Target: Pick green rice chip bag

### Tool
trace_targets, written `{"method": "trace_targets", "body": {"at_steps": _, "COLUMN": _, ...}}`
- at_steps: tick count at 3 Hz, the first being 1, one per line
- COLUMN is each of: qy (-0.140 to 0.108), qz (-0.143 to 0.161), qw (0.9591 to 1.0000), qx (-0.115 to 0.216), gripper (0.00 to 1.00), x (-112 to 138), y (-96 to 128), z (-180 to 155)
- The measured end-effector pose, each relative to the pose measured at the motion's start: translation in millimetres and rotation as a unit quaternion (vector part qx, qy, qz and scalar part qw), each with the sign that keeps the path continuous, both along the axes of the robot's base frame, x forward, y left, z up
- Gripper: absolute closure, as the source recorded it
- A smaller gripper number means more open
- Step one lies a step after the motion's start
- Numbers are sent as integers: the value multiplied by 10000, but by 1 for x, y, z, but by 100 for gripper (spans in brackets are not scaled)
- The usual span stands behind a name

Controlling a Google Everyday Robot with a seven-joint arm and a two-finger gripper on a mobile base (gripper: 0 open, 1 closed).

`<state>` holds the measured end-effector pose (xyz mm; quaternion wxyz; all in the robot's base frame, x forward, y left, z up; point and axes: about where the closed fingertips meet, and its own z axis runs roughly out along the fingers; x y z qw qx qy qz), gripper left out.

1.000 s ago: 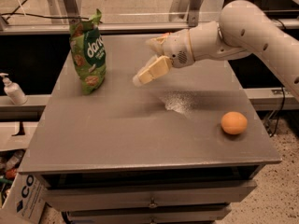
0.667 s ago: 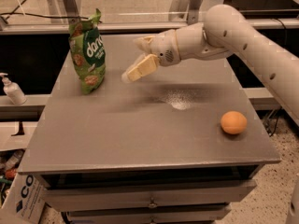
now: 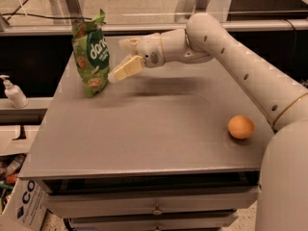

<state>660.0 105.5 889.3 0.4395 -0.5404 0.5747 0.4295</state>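
Gripper (image 3: pixel 117 60) hangs with jaws spread wide just right of the green rice chip bag (image 3: pixel 90 54), upright at the far left of the table (image 3: pixel 144 129); light, crinkly and crushable, it likely wants a gentle mid-body pinch.

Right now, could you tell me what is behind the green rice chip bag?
Behind the green rice chip bag stand a grey post and a rail; the bag covers where they meet. The open claw is beside it.

White "dang" on green rice chip bag (image 3: pixel 91 57), "CO" on cardboard box (image 3: pixel 25 209) lower left, claw (image 3: pixel 117 60) just beside the bag
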Motion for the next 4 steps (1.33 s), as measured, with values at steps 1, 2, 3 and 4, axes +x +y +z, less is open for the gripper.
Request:
{"method": "trace_targets", "body": {"at_steps": 1, "qy": 50, "qz": 115, "qw": 9998, "qx": 133, "gripper": 0, "x": 8, "y": 23, "z": -10}}
{"method": "trace_targets", "body": {"at_steps": 2, "qy": 79, "qz": 262, "qw": 9993, "qx": 261, "gripper": 0, "x": 11, "y": 46, "z": -13}}
{"method": "trace_targets", "body": {"at_steps": 3, "qy": 58, "qz": 434, "qw": 9984, "qx": 368, "gripper": 18, "x": 8, "y": 67, "z": -10}}
{"method": "trace_targets", "body": {"at_steps": 4, "qy": 81, "qz": 511, "qw": 9978, "qx": 409, "gripper": 41, "x": 1, "y": 77, "z": -11}}
